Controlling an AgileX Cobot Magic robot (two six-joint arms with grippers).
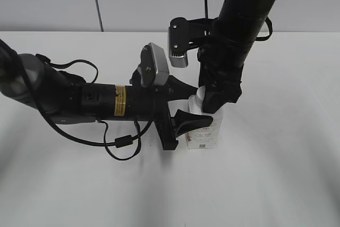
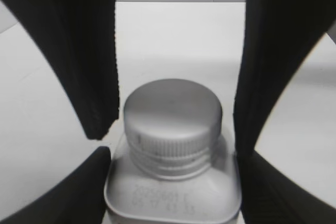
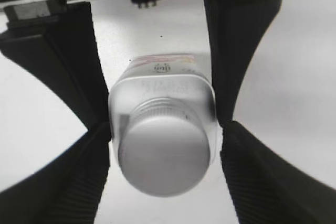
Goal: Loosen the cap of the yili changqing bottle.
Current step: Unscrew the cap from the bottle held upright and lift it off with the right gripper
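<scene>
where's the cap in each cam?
Exterior: cap right of centre, mostly hidden behind the right arm's jaws.
Left wrist: cap centre, between the jaws.
Right wrist: cap lower centre, facing the camera.
Shared landmark: the bottle shoulder under it.

Small white squarish carton-like bottle (image 2: 173,198): embossed date-code digits on the shoulder, too blurred to read. Nothing else legible.

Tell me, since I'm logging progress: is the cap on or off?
On. The cap sits on the neck of the yili changqing bottle. How tightly, I cannot tell.
</scene>
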